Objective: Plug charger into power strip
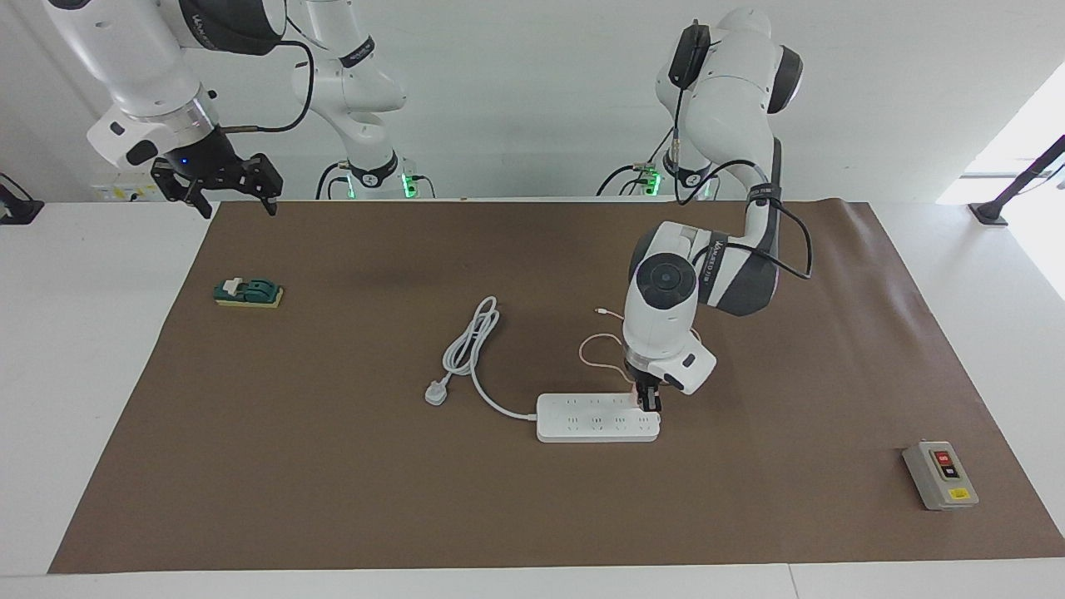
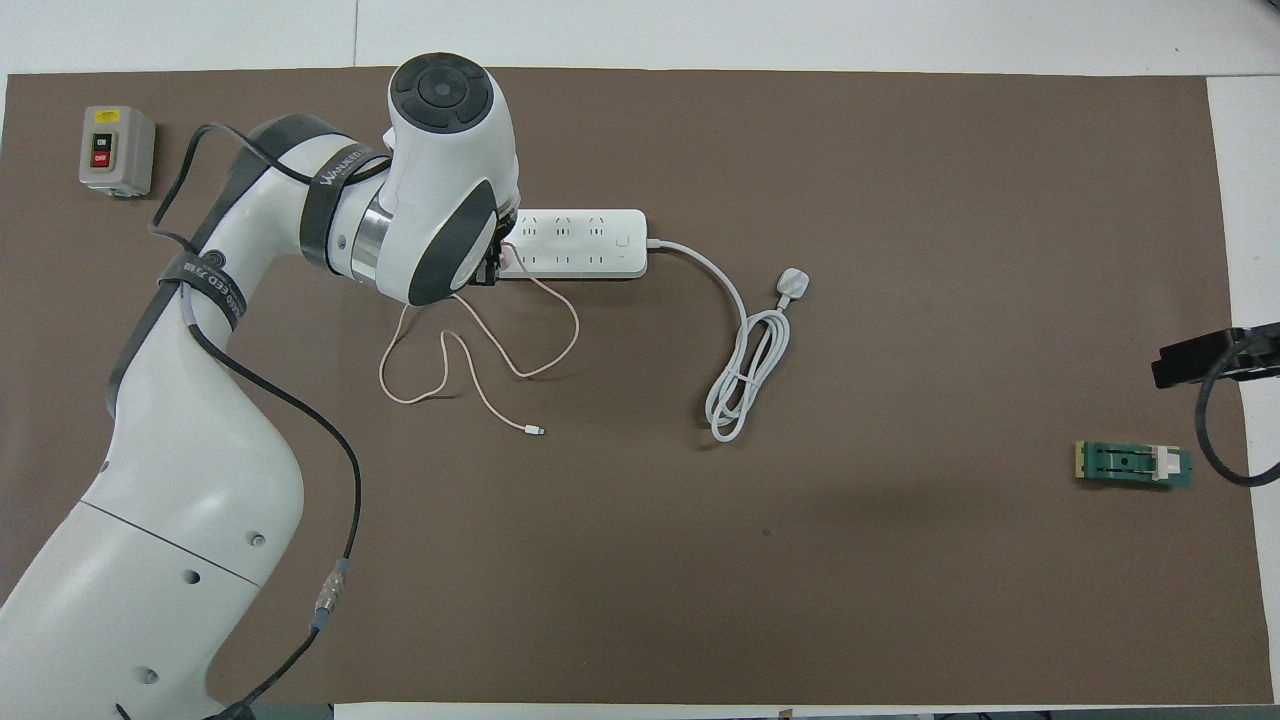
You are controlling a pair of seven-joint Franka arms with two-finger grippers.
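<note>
The white power strip (image 1: 595,418) (image 2: 590,243) lies flat on the brown mat. My left gripper (image 1: 647,403) (image 2: 491,268) points down onto the strip's end toward the left arm's side, shut on the pink charger (image 1: 636,386) (image 2: 508,258). Only a sliver of the charger shows, and whether its pins sit in a socket is hidden. Its thin pink cable (image 1: 592,349) (image 2: 480,365) loops over the mat nearer to the robots and ends in a tiny white connector (image 2: 536,431). My right gripper (image 1: 218,190) hangs open in the air over the mat's edge by its own base, waiting.
The strip's thick cord (image 1: 470,345) (image 2: 745,370) coils beside it and ends in a three-pin plug (image 1: 436,393) (image 2: 792,284). A grey button box (image 1: 940,474) (image 2: 116,150) and a green block (image 1: 248,293) (image 2: 1133,464) lie toward opposite ends of the mat.
</note>
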